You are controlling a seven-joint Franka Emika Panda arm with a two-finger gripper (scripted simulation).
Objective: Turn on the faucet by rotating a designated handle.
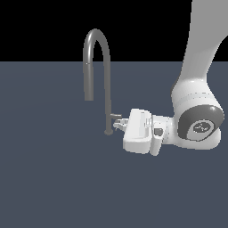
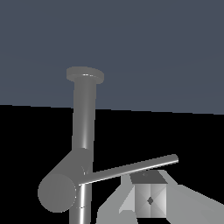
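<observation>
The hand (image 1: pixel 119 124) lies on its side, low over the worktop (image 1: pixel 53 178), with its fingers directed toward the exterior view's left. The fingertips sit right at the handle (image 1: pixel 116 116), which projects from the lower part of the faucet (image 1: pixel 107 89) stem toward the exterior view's right. In the exterior view the fingertips are small and partly merged with the handle; whether they touch it cannot be told. How far the hand is open also cannot be told there.

In the wrist view, both light grey fingers show close beside the slim rod of the handle (image 2: pixel 131 167), near the rod's free end. Their tips are together in this view. No grip on the rod can be confirmed. The rod joins a short thick stub on the faucet (image 2: pixel 84 122) stem.

The faucet stands upright on a small round base on the dark blue-grey worktop. Its stem rises to a high arch, and the spout end comes down on the exterior view's left side, well above the worktop.

Behind the hand, the white arm (image 1: pixel 200 67) extends from the wrist up toward the exterior view's upper right.
</observation>
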